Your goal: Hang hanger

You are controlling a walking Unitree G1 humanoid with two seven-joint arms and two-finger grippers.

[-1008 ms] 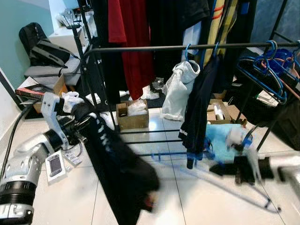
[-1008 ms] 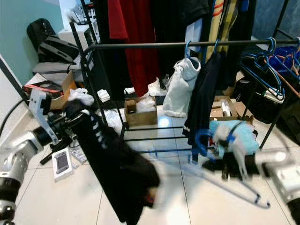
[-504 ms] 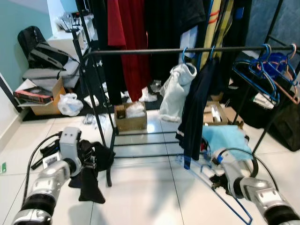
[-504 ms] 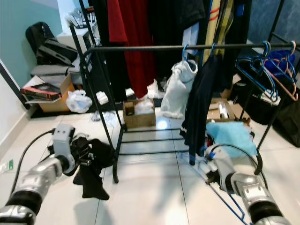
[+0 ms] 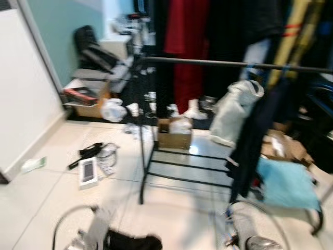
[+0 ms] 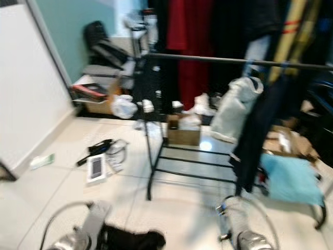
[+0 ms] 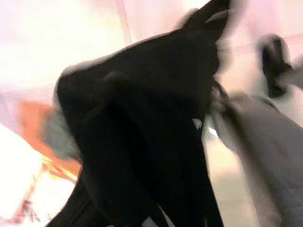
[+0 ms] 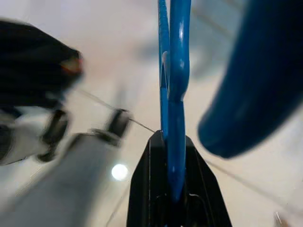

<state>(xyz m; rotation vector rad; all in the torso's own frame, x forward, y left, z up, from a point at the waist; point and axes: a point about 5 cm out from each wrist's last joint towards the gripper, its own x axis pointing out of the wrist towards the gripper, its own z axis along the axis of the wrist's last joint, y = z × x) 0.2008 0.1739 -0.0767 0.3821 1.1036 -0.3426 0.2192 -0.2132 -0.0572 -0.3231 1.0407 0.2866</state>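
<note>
At the far left of the blurred head views a white wall panel (image 5: pixel 23 88) meets pale floor tiles (image 5: pixel 57 177). A black backpack (image 5: pixel 93 48) rests on grey furniture by the teal wall, with an open cardboard box (image 5: pixel 86 101) and a white plastic bag (image 5: pixel 113 110) below it. On the tiles lie a black cable bundle (image 5: pixel 88 152) and a small boxed device (image 5: pixel 87 171).

Low at the frame's bottom edge the left arm (image 5: pixel 92 237) shows beside a black garment (image 5: pixel 132 242). In the left wrist view the same black garment (image 7: pixel 142 137) bunches close against the camera; whether the left gripper's fingers are apart or closed cannot be told.

A black clothes rack (image 5: pixel 145 156) stands in the middle, its horizontal rail (image 5: pixel 208 62) carrying a grey hoodie (image 5: pixel 234 112) and a dark garment (image 5: pixel 255 140), with a red garment hanging behind it. A small brown box (image 5: pixel 174 138) sits on the floor behind the rack's lower bars.

To the right, a light blue cloth (image 5: pixel 289 182) lies over the rack's lower bars. The right arm (image 6: pixel 244 234) shows at the bottom edge. In the right wrist view the right gripper (image 8: pixel 174 189) has its black fingers (image 8: pixel 147 189) closed tight around a blue hanger (image 8: pixel 175 71), which rises straight up between them.
</note>
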